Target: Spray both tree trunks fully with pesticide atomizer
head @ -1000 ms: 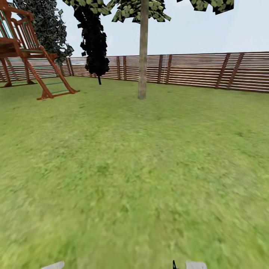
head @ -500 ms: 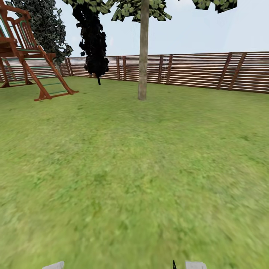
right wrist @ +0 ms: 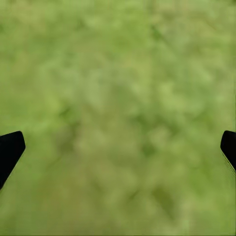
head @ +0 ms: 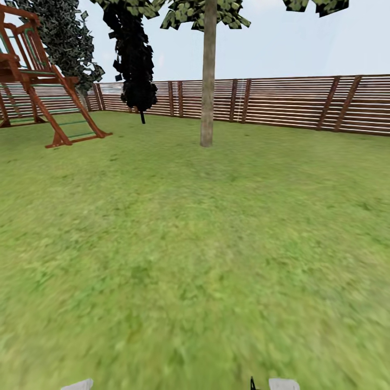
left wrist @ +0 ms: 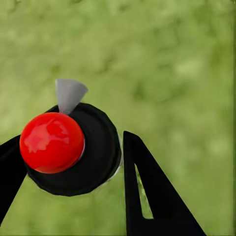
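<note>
Red-capped pesticide atomizer [left wrist: 69, 150] sits clamped between the left gripper [left wrist: 73, 172] fingers, nozzle over blurred lawn [head: 195, 260]; right gripper [right wrist: 118, 147] is spread wide with nothing in it. Grey-tan tree trunk [head: 207, 81] stands dead ahead, well apart from the robot, in front of the slat fence [head: 292, 103], with the play frame [head: 43, 86] and a dark cypress-like tree [head: 132, 59] off to the left. My read: drive straight in, hold the grip, raise and aim the nozzle once near the trunk.
</note>
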You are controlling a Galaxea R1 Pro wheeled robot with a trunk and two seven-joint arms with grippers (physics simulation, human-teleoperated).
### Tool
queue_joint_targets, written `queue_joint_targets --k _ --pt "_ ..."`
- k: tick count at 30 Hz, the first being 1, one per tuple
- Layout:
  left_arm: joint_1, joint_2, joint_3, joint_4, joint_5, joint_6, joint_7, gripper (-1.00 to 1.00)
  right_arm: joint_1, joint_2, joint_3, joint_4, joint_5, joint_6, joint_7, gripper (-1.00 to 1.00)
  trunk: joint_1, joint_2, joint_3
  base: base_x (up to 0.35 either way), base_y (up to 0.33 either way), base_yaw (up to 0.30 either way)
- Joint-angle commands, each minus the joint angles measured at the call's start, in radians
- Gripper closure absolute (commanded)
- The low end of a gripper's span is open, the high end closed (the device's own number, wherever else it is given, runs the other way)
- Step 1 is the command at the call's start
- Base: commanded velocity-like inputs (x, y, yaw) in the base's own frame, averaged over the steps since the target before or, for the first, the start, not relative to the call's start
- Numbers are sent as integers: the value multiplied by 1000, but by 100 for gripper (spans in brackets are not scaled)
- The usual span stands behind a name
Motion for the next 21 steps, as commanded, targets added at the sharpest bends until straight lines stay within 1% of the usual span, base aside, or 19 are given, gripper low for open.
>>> queue_joint_targets --k 1,21 --pt "0 0 -9 0 3 -2 6 100 0 0 -5 1 11 -2 -7 -100 0 0 -1 340 0 0" --pt "1 0 -9 0 3 -4 6 100 0 0 -5 1 11 -2 -7 -100 0 0 -1 340 0 0"
